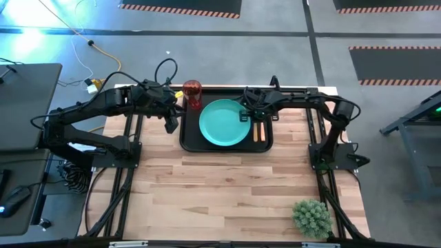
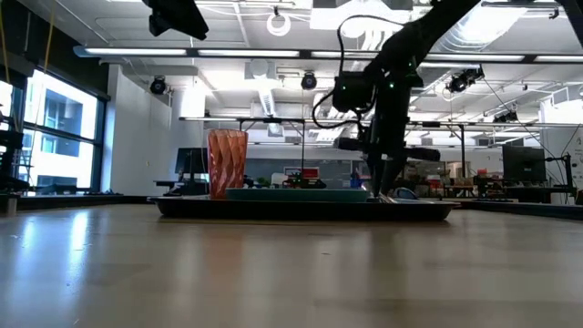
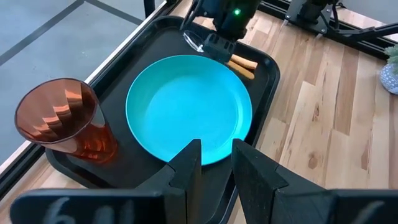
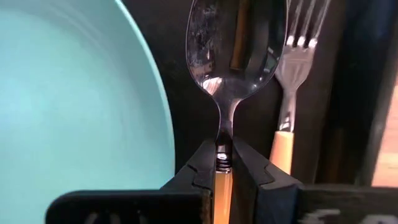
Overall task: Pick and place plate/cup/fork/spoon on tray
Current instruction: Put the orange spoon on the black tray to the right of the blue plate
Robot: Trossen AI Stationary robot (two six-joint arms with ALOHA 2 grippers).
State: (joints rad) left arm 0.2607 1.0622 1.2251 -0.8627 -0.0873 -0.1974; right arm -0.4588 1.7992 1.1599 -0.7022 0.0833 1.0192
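The right claw point(image 4: 224, 163) grips the spoon point(image 4: 231, 56) by its neck, bowl pointing up the frame. It sits between the plate point(image 4: 74, 93) and the fork point(image 4: 292, 68) on the tray point(image 1: 187, 140). Both handles are cut off. The left claw point(image 3: 216, 163) hangs slightly apart, holding nothing.

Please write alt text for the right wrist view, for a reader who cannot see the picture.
The right gripper is shut on the spoon, clamping the top of its orange handle, bowl pointing away. The fork lies beside it on the black tray, and the turquoise plate fills the other side.
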